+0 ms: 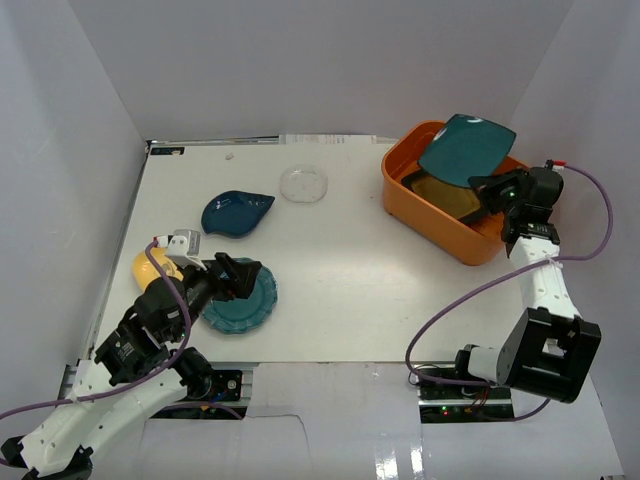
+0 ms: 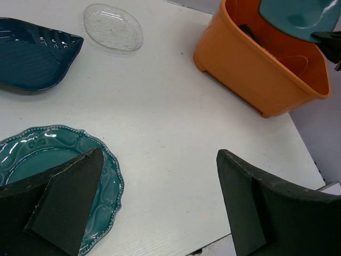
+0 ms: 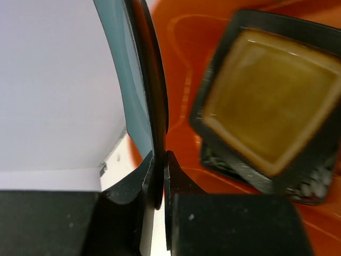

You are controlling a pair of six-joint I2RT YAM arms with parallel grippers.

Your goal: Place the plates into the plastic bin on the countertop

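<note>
White walls [image 1: 300, 60] enclose the white surface [image 1: 350, 270]. At its far right corner the right hand [image 1: 487, 185] pinches a tilted teal square plate [image 1: 465, 150] over the orange plastic bin [image 1: 430, 225], which holds an amber square plate [image 1: 445, 193]. The left hand [image 1: 243, 278], spread wide, hovers over a teal scalloped plate [image 1: 255, 305] near the near left corner.
</note>
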